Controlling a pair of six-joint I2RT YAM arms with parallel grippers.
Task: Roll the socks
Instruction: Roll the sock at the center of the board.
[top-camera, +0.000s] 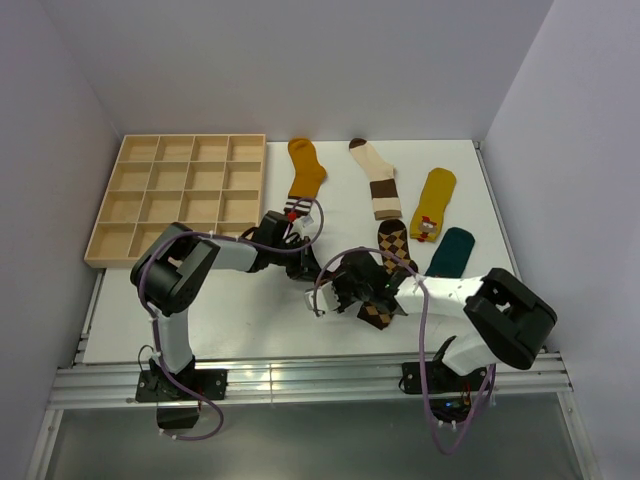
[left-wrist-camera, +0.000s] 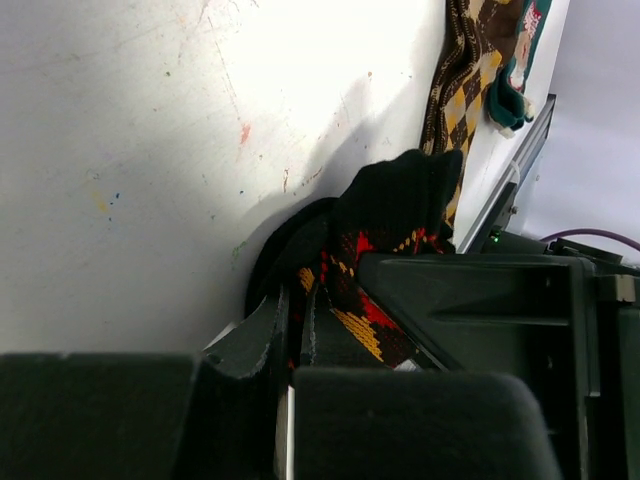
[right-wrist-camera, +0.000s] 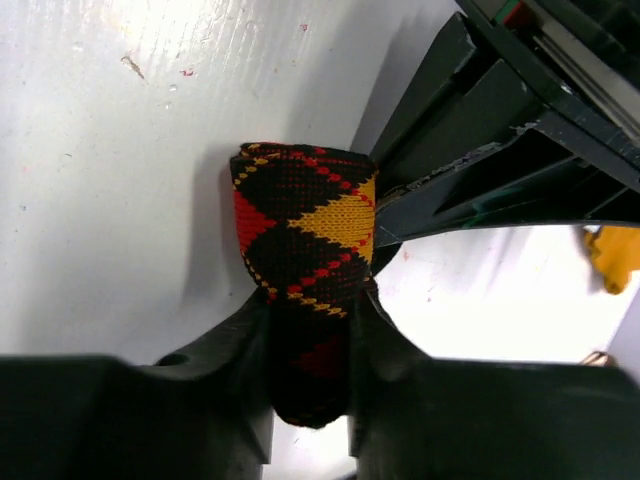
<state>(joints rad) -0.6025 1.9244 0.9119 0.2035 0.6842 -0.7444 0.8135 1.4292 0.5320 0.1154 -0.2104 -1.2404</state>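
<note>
A black sock with red and yellow argyle (right-wrist-camera: 305, 225) is rolled into a short bundle on the white table. My right gripper (right-wrist-camera: 312, 298) is shut on its near end, one finger pressed to each side. My left gripper (left-wrist-camera: 297, 300) is shut on a fold of the same sock (left-wrist-camera: 400, 200), close against the right one. In the top view both grippers meet at mid-table (top-camera: 318, 268) and hide the bundle. Further socks lie flat behind: mustard with a striped cuff (top-camera: 305, 170), cream with brown bands (top-camera: 378, 178), yellow with a red mark (top-camera: 435, 200), teal (top-camera: 452, 250) and brown argyle (top-camera: 392, 245).
A wooden tray (top-camera: 180, 195) with several compartments lies at the back left. Grey walls close in the table on the left, back and right. The brown argyle sock runs under the right arm's wrist. An aluminium rail (top-camera: 300, 380) carries both bases.
</note>
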